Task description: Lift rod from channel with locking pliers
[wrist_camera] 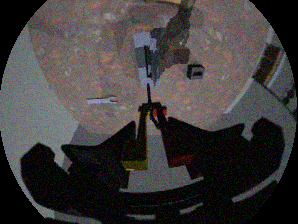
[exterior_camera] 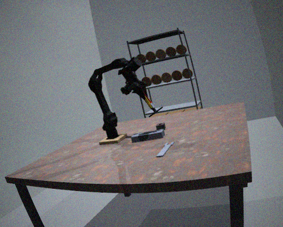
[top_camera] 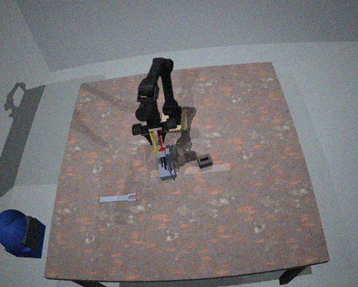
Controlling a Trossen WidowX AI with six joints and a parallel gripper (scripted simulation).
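The jaws [top_camera: 156, 140] [exterior_camera: 144, 95] [wrist_camera: 153, 127] are clamped on the yellow and red handles of the pliers [top_camera: 161, 143] [exterior_camera: 150, 102] [wrist_camera: 142, 131], which slant down from the arm, well above the table [top_camera: 212, 217] [exterior_camera: 200, 155] [wrist_camera: 107, 55]. The dark rod [exterior_camera: 158, 110] [wrist_camera: 148, 93] is at the pliers' tip, out of the grey channel block [top_camera: 167, 173] [exterior_camera: 148, 136] [wrist_camera: 141, 59] and raised over it. Near the block sits the small dark holster [top_camera: 205, 160] [exterior_camera: 161, 126] [wrist_camera: 196, 71]. A flat wrench [top_camera: 115, 199] [exterior_camera: 164, 150] [wrist_camera: 101, 100] lies apart from both.

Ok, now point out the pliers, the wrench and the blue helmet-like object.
Pliers [top_camera: 160, 141] [exterior_camera: 148, 102] [wrist_camera: 142, 142]: top, red handle; exterior, yellow handle; wrist, yellow handle.
Wrench [top_camera: 115, 199] [exterior_camera: 164, 150] [wrist_camera: 100, 100]: all three views, shaft.
Blue helmet-like object [top_camera: 10, 225]: top, rounded dome.
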